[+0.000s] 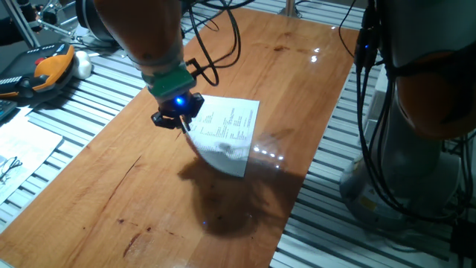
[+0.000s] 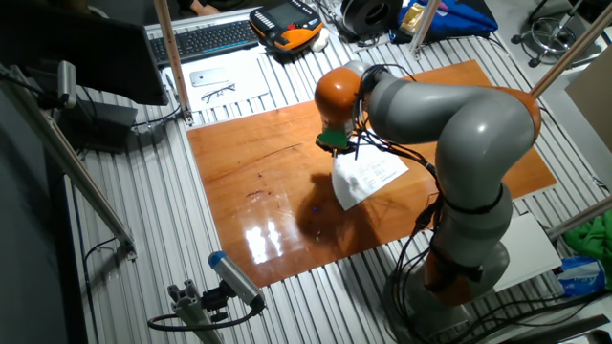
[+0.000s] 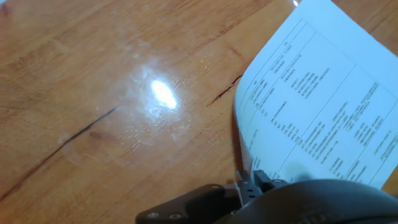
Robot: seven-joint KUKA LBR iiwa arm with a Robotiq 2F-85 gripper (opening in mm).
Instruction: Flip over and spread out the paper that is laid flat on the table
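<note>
The paper (image 1: 229, 128) is a white sheet with its printed face up, and it hangs curled above the middle of the reddish-brown table (image 1: 141, 212). My gripper (image 1: 181, 120) is shut on the sheet's left edge and holds that edge up, while the far edge is low near the wood. In the other fixed view the gripper (image 2: 335, 150) is at the sheet's (image 2: 371, 176) upper left corner. The hand view shows the printed paper (image 3: 317, 106) at the right, the fingertips (image 3: 252, 183) pinching its lower edge, and bare table (image 3: 93, 93) at the left.
A different printed sheet with wire spectacles (image 1: 13, 152) lies on the grey slatted surface (image 1: 89, 104) at the left. An orange and black device (image 1: 46, 71) lies behind it. A keyboard (image 2: 206, 38) is at the back. The arm's base (image 2: 459, 258) stands beside the table.
</note>
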